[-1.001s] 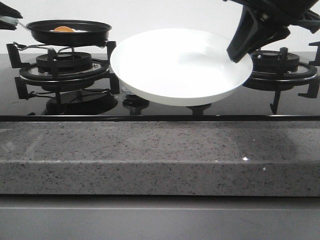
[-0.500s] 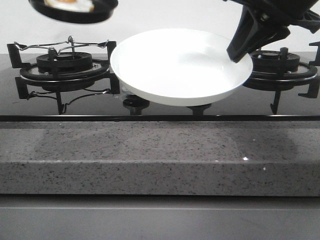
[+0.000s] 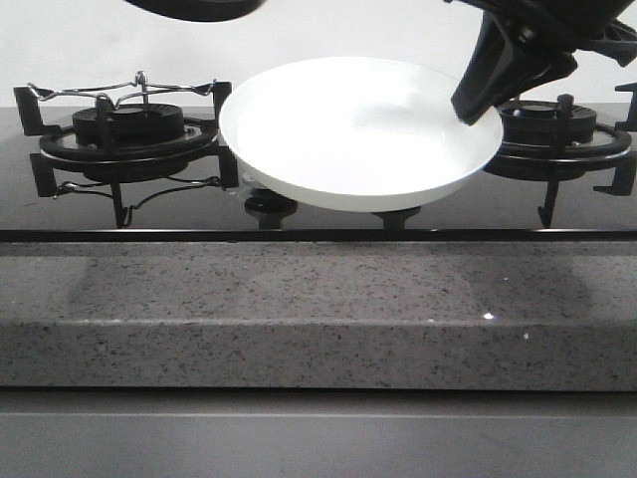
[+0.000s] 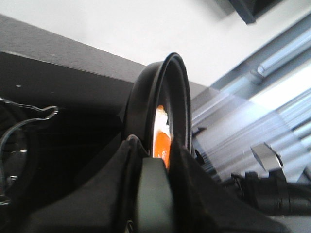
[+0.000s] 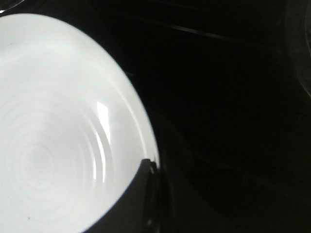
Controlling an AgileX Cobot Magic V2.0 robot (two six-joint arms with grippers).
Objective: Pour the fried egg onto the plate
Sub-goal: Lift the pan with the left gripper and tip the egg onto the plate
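Right gripper [image 3: 476,108] at upper right of front view, clamped on the rim of the plate [image 3: 348,134], which sits tilted at frame centre above the stovetop [image 3: 318,214], between the two burners. Left gripper [image 4: 153,189] clamped on the handle of the black pan [image 4: 146,107]; pan mostly cut off at the top edge, upper left of centre. Fried egg [image 4: 162,141] inside the pan, orange yolk showing in left wrist view.
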